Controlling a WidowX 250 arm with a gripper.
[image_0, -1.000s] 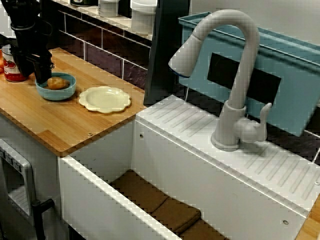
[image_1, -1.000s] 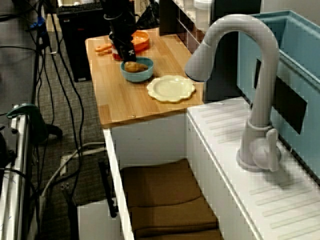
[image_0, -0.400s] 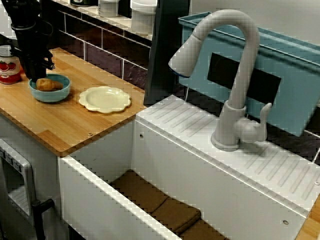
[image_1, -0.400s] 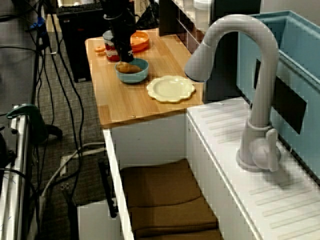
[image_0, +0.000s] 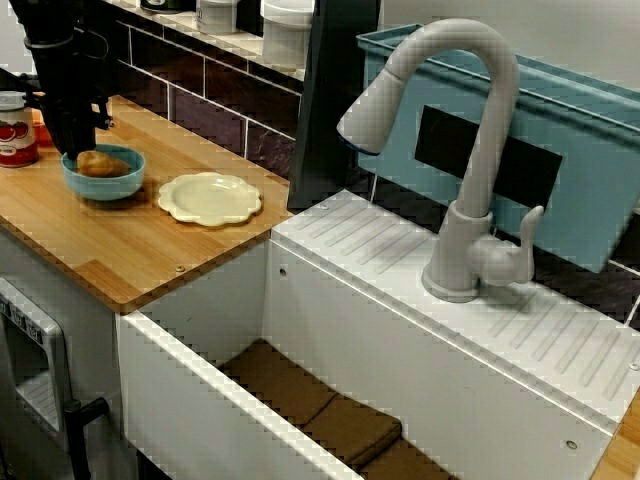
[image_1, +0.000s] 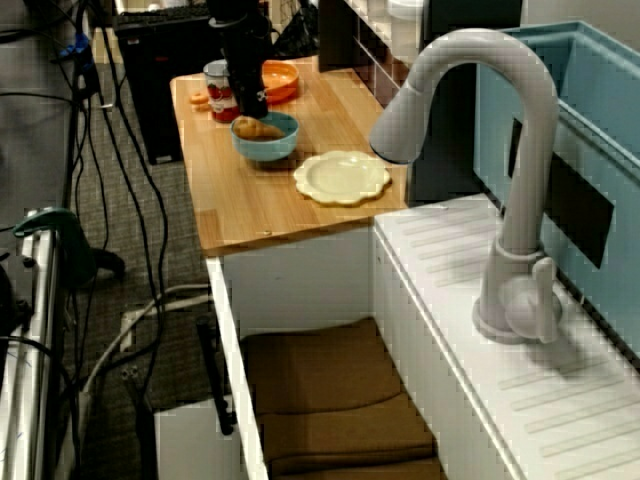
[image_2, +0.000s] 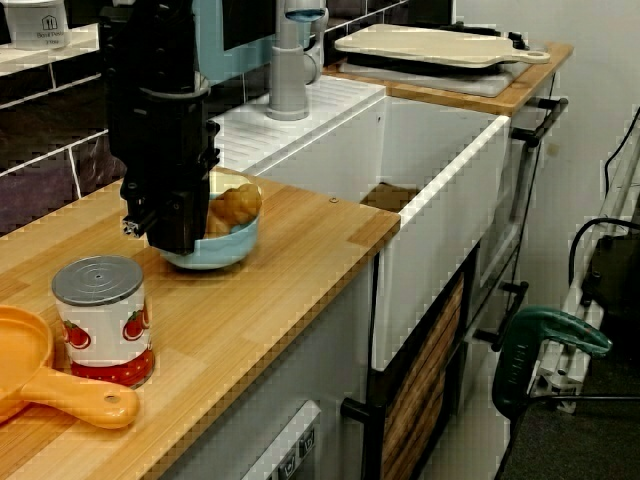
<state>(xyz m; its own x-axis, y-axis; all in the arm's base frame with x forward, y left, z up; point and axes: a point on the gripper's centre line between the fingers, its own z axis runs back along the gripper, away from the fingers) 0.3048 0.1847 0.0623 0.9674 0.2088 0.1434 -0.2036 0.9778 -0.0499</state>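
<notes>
Side view: smooth round blue bowl (image_2: 226, 250) holds lumpy bread (image_2: 238, 205).

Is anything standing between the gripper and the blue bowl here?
Nothing visible does. The gripper is down at the rim of the bowl. The can stands apart on one side and the plate on the other.

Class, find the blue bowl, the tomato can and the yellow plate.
blue bowl (image_0: 104, 187): view across the sink, front wall.
tomato can (image_2: 103, 328): counter-end view, label.
yellow plate (image_0: 210, 198): view across the sink, centre.
</notes>
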